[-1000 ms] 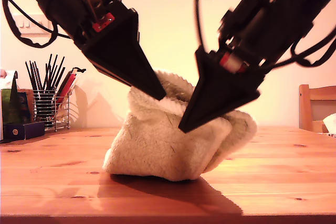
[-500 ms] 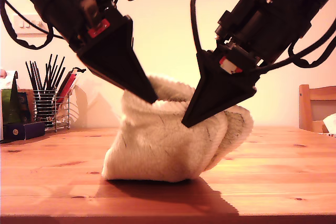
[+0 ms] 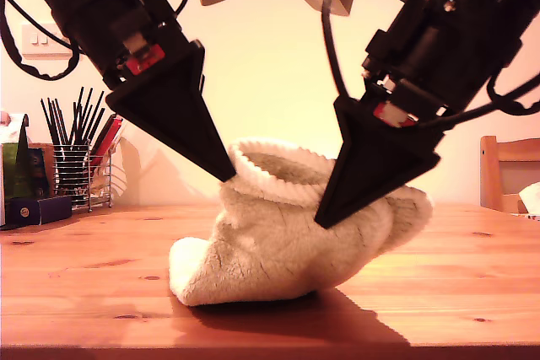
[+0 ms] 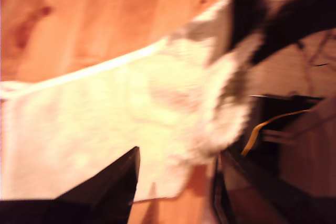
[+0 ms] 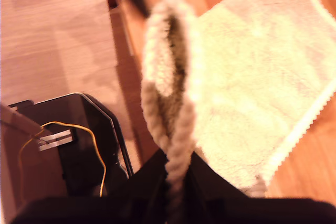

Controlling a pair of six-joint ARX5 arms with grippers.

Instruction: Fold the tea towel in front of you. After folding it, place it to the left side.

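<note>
One tea towel sits at the middle of the exterior view, a cream-white, fluffy terry heap. Its lower part rests on the tabletop and its top is pulled up into an open mouth edged by a thick corded hem. The tabletop is glossy orange-brown pine with knots and plank seams.

Two black arms come down on the towel. One arm enters from the exterior view's upper left, and its smooth wedge-shaped tip meets the hem. The other arm enters from the upper right, with its wedge pressed into the pile. The wrist views do not show which arm is which.

My second claw is clamped tight on a loop of the rope-like hem, which stands up from between its jaws. My first claw shows two dark fingers standing apart with blurred fluffy cloth between them. I cannot tell whether they grip it.

At the exterior view's left edge stands one wire pen holder full of dark sticks. At its right edge is one wooden chair back.
</note>
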